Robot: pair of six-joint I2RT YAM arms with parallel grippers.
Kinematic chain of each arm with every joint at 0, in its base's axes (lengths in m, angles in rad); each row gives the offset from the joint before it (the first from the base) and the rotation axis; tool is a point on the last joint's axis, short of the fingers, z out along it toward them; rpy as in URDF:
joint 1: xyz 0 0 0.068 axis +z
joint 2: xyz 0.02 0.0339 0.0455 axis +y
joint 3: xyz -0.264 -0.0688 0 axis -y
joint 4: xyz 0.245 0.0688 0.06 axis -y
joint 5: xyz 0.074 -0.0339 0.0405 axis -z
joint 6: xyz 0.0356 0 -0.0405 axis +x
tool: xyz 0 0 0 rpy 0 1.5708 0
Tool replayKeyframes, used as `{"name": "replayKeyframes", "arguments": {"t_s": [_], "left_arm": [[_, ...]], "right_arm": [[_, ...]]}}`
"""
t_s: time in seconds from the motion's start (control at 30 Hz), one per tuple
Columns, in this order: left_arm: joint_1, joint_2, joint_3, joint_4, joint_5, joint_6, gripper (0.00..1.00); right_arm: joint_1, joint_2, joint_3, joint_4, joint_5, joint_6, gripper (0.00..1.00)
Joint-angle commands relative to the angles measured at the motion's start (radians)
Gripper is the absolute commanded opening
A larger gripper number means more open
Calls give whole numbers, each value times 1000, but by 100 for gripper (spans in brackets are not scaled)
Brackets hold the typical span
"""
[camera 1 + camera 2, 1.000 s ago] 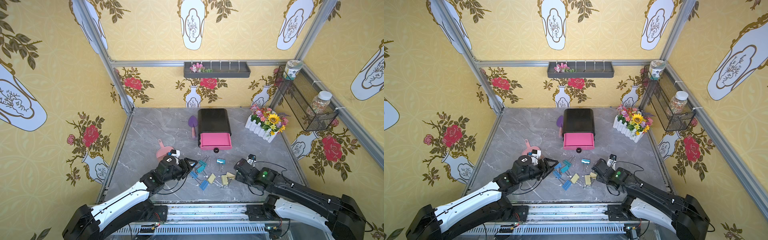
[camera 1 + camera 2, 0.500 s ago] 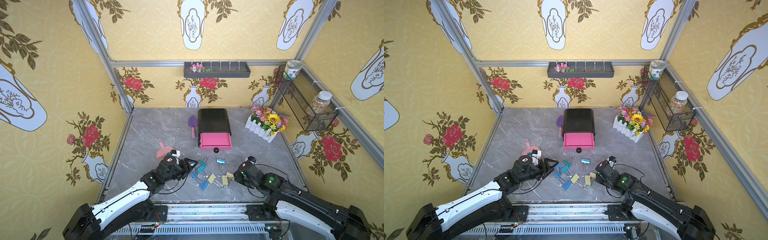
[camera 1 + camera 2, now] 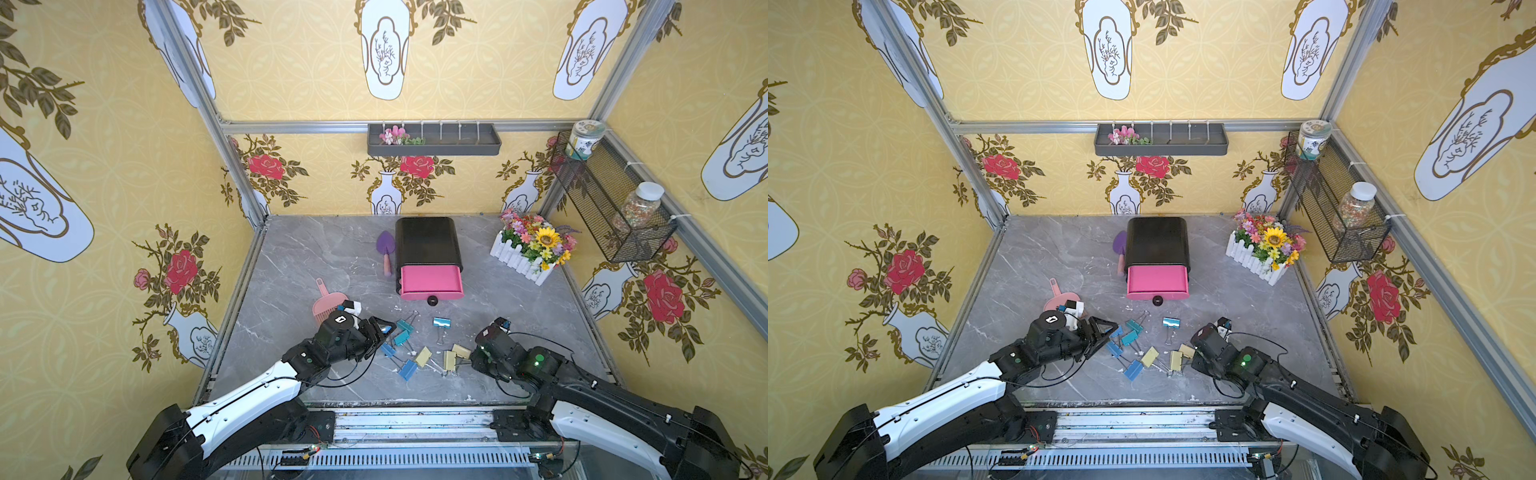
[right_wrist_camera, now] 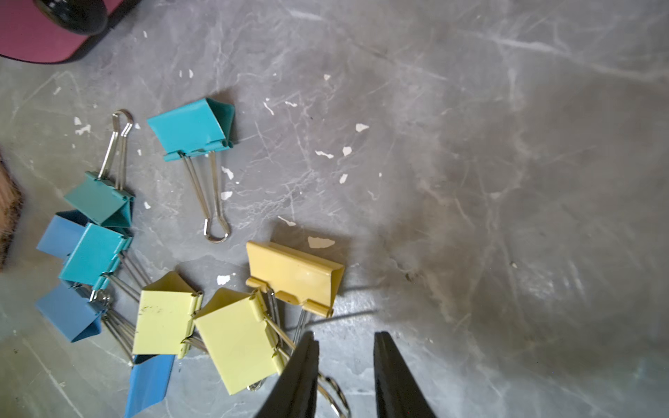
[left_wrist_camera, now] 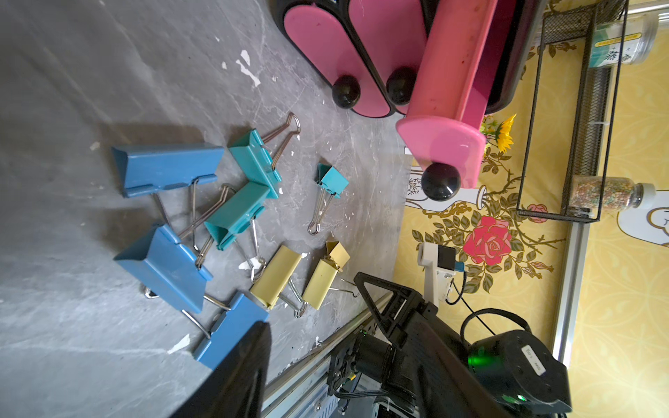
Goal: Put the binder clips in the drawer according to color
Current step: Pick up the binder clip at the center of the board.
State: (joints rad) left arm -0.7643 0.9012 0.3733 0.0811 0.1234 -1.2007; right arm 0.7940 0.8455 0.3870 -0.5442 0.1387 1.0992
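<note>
Grey marble tabletop [image 4: 506,181] shows through the narrow gap of the right gripper [image 4: 344,336], jaws slightly apart and closed on nothing, a wire handle [image 4: 335,392] of the pale yellow binder clips [image 4: 239,340] right at one finger's inner side. Just past those tips lie the yellow ones, farther off the teal clips [image 4: 192,125] and blue clips [image 4: 68,315], where the left gripper [image 3: 385,331] hovers with both fingers [image 5: 246,369] showing, spread well apart. Well beyond both jaws stands the drawer [image 3: 428,245], top pink tray [image 3: 431,280] pulled out.
</note>
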Motion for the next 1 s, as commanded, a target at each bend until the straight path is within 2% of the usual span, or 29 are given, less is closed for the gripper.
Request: {"name": "replayKeyframes", "arguments": {"t_s": [0.0, 0.17, 0.43, 0.47, 0.53, 0.7, 0.77, 0.97], "left_arm": [[0, -1, 1, 8, 2, 13, 66], [0, -2, 5, 2, 0, 13, 66], [0, 23, 12, 16, 8, 15, 66], [-1, 25, 13, 16, 9, 16, 66], [0, 30, 16, 19, 10, 16, 66], [0, 37, 28, 20, 13, 21, 66], [-1, 39, 29, 20, 13, 21, 66], [-1, 36, 30, 19, 13, 21, 66]], "right_arm": [[0, 25, -10, 91, -14, -2, 29], [1, 18, -19, 120, -34, 8, 27], [2, -84, -51, 17, -56, 27, 28], [1, -98, -55, -4, -55, 32, 31], [1, -121, -61, -47, -49, 39, 43], [2, -162, -72, -80, -54, 42, 46], [1, -162, -78, -64, -67, 44, 45], [5, -146, -119, 40, -125, 55, 31]]}}
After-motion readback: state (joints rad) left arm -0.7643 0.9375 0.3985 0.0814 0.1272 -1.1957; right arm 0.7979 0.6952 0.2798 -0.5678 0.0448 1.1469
